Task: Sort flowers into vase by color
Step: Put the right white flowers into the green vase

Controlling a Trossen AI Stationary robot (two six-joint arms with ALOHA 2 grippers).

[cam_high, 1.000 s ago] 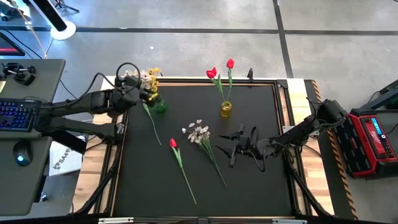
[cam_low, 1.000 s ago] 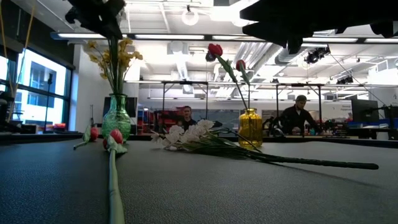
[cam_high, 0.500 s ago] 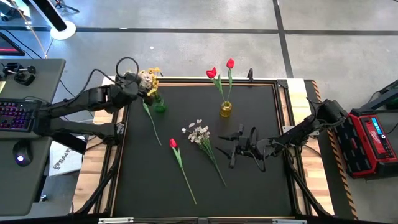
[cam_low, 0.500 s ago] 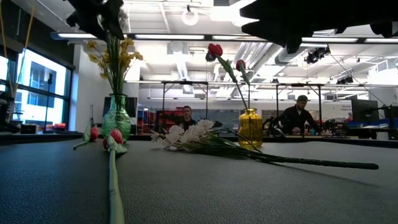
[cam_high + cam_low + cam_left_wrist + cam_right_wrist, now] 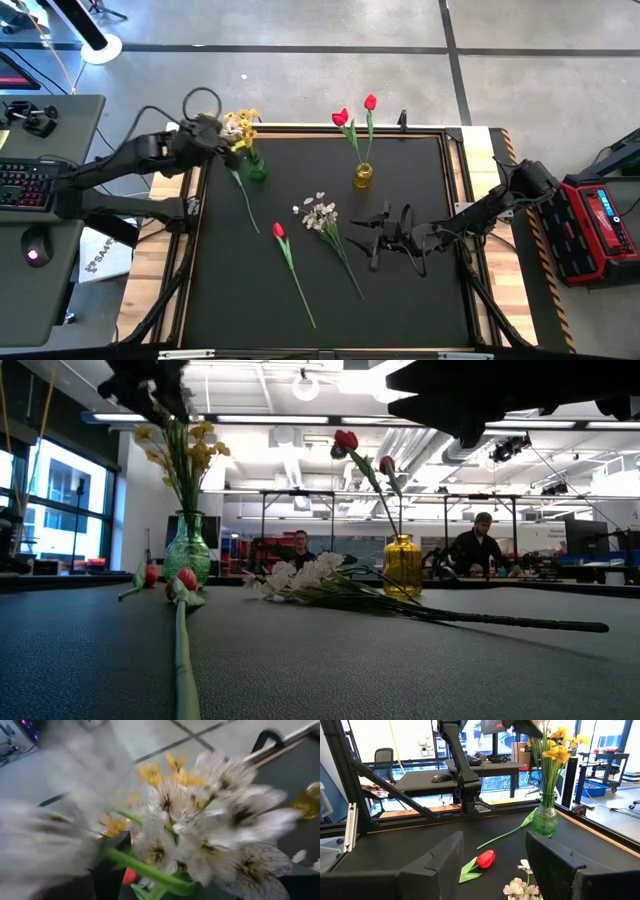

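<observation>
My left gripper (image 5: 213, 131) hangs over the far-left table corner, shut on a white blossom spray (image 5: 210, 825) above the green glass vase (image 5: 256, 171). That vase holds the yellow blossom spray (image 5: 185, 445). The yellow vase (image 5: 363, 176) holds two red tulips (image 5: 355, 110). A second white spray (image 5: 320, 214) and a red tulip (image 5: 279, 231) lie flat mid-table. Another tulip (image 5: 150, 573) lies beside the green vase. My right gripper (image 5: 377, 240) rests low at right of centre, open, its fingers (image 5: 445, 855) touching nothing. My left gripper pinches the white spray's green stem (image 5: 150, 872) just below the blossoms, coming in from the table's left. The spray is tilted, its blossoms beside the yellow ones; the stem slants down toward the green vase's mouth (image 5: 187, 512). I cannot see its lower end.
Black mat framed by wooden table edges (image 5: 190, 250). A desk with keyboard (image 5: 25, 180) stands left of the table and a red case (image 5: 600, 225) to its right. People (image 5: 480, 545) sit in the room beyond the far edge. The near half of the mat is bare apart from the tulip's stem (image 5: 300, 290), the flat white spray's lower stem and my right gripper's fingertips.
My left gripper has moved toward the table's far-left corner, staying shut on the white spray. The blossoms went with it, and the stem above the green vase now leans more to the left. My right arm has kept still.
</observation>
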